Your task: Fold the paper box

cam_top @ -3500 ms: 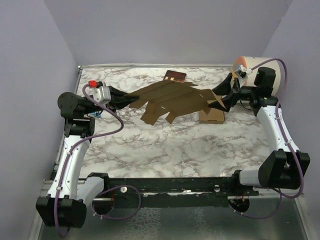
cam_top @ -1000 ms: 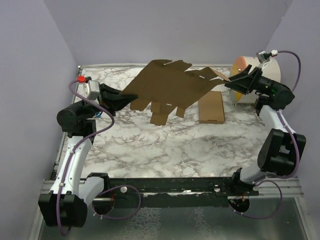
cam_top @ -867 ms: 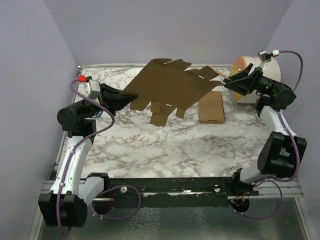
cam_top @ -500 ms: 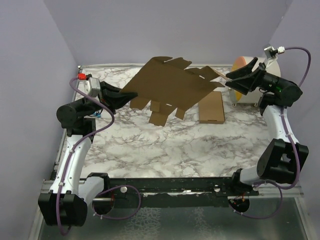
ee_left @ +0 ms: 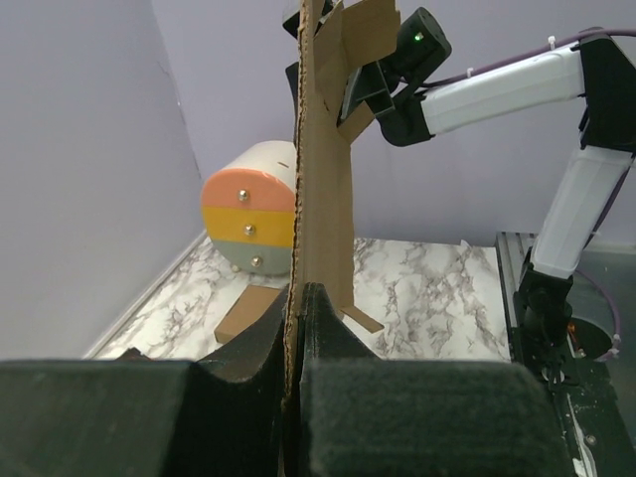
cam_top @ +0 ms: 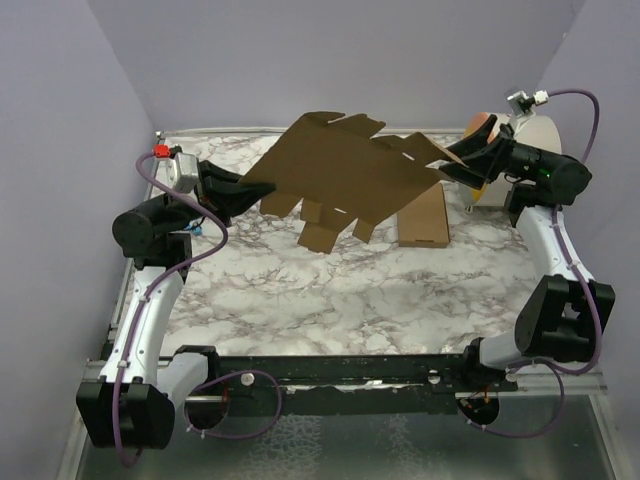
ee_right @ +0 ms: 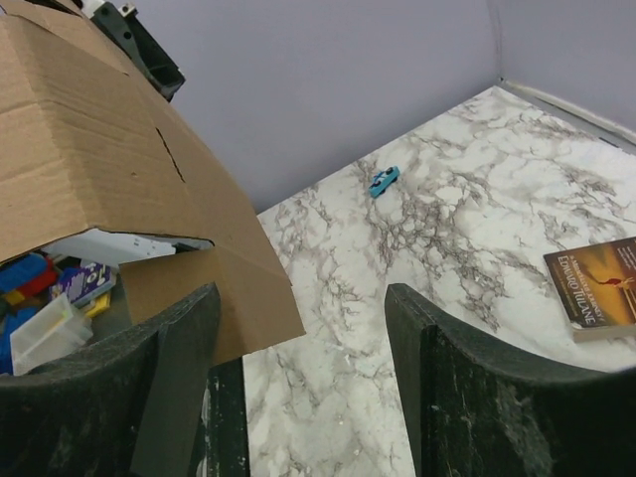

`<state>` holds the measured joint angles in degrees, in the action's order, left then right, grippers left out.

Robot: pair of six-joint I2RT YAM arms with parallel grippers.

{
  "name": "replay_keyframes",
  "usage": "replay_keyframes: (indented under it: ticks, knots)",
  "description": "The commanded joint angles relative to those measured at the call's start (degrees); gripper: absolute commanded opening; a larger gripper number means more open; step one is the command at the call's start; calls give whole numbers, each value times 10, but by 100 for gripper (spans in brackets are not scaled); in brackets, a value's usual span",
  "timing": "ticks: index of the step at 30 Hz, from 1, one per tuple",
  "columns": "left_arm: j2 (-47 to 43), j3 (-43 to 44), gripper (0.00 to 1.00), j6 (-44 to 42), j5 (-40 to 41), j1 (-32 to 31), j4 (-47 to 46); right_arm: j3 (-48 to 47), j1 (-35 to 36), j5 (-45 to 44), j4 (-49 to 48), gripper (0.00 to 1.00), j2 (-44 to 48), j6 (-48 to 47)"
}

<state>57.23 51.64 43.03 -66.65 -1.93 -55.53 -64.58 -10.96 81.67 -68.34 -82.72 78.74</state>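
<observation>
The paper box (cam_top: 345, 172), a wide flat die-cut sheet of brown cardboard, is hanging in the air in the upper middle of the top view. It is tilting above the marble table (cam_top: 330, 290), with its small flaps pointing down toward the lower left.

The left gripper (cam_top: 248, 190) is pinching the sheet's left edge. In the left wrist view its fingers (ee_left: 397, 417) are pressing fully together on the cardboard, which is standing edge-on up the middle of that frame.

The right gripper (cam_top: 455, 162) is sitting at the sheet's right end, in the upper right of the top view. In the right wrist view its jaws are standing wide apart. A corner flap of the sheet is lying over the finger at the left of that frame, and bare table is showing across the rest of the gap. This gripper is clamping nothing, and I cannot tell whether the finger is touching the flap.

A slim brown carton (cam_top: 424, 215) is lying flat on the table under the sheet's right end. A drum (ee_left: 253, 219) with orange, yellow and grey bands is standing behind the right arm. A book (ee_right: 596, 288) is lying at the right edge of the right wrist view, and a small blue toy (ee_right: 383, 181) is resting near its upper middle.
</observation>
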Motion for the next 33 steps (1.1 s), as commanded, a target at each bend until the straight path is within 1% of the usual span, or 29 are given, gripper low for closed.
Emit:
replay_keyframes:
  ticks: [1,10,12,15,17,20,21,22,28,31,33]
  knots:
    - [1,21,0,7,-5,3,-25,0,8,24,8,68,26,-25]
    - [9,32,0,6,-7,3,-25,14,24,30,-3,68,41,-23]
    - [7,33,0,-7,-8,3,-6,13,24,30,0,68,43,-20]
    - [4,37,0,-50,-5,3,43,15,24,31,21,69,51,-28]
    - [2,39,0,-72,-4,3,71,15,24,32,63,69,59,-57]
    - [0,45,0,-107,-4,3,113,-3,24,33,189,69,71,-151]
    - [-2,46,0,-120,-3,3,127,-7,24,31,223,70,73,-182]
    - [-2,46,0,-129,-3,3,137,-7,24,31,237,70,75,-188]
    - [0,52,0,-134,-3,3,140,16,26,35,214,69,69,-178]
    - [6,53,0,-110,-11,3,110,21,34,37,205,68,57,-180]
    - [10,57,0,-97,-18,3,92,18,35,39,172,68,47,-161]
